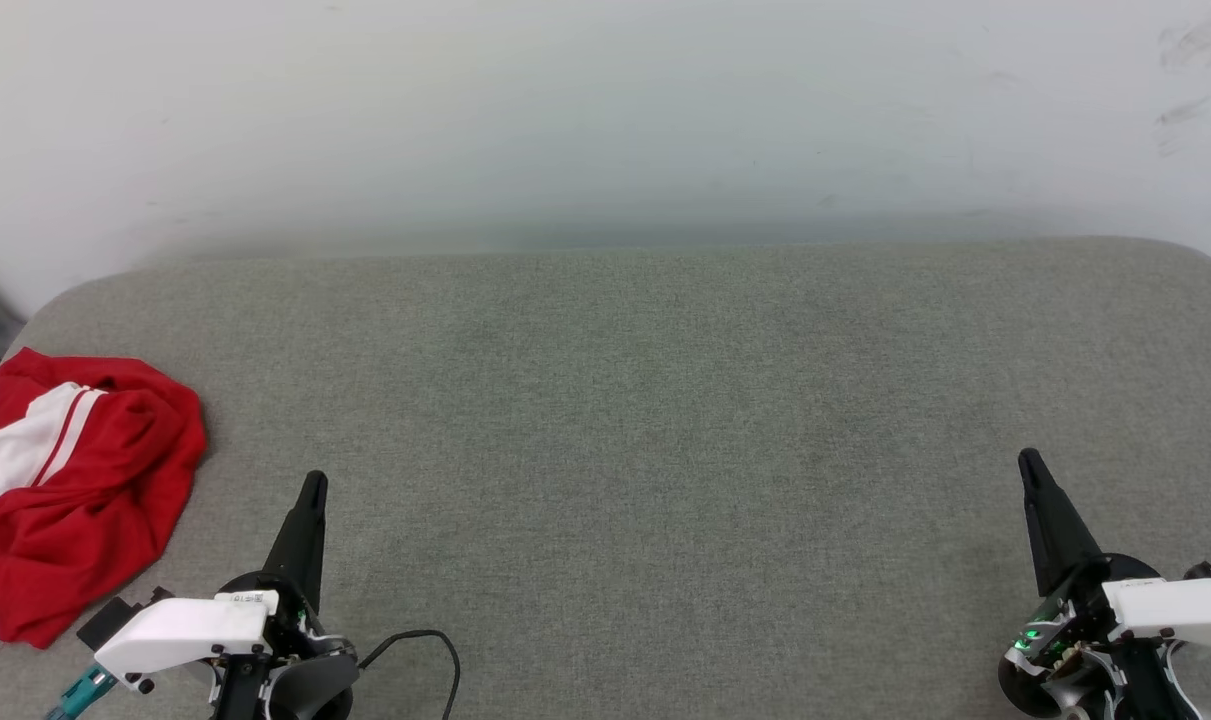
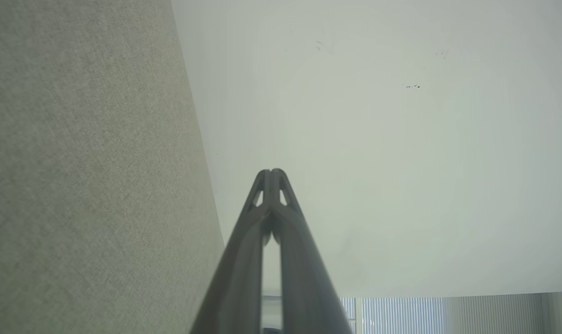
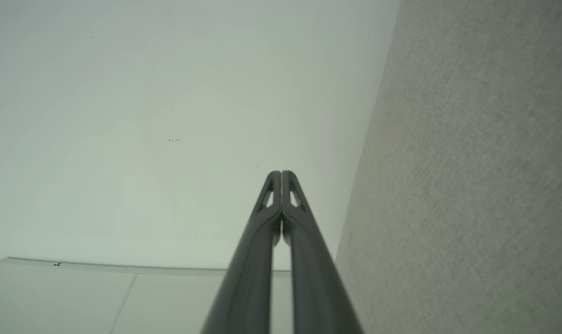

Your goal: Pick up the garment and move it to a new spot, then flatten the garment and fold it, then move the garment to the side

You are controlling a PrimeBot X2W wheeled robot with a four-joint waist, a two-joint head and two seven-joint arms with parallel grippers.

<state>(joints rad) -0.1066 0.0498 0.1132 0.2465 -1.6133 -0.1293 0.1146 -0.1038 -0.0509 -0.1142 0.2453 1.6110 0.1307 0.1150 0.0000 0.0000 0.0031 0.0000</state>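
Crumpled red-and-white garment (image 1: 85,490) lies at the grey tabletop's (image 1: 645,400) left edge; left gripper (image 1: 313,483) near it, right gripper (image 1: 1029,461) well apart, both closed and empty.

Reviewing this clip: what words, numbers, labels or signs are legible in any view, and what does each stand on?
No text can be read in these views.
Small white sticker on the left gripper, near its wrist: the print is too small to read.
On the garment: crumpled red cloth and a white striped sleeve, with no letters or numbers showing.
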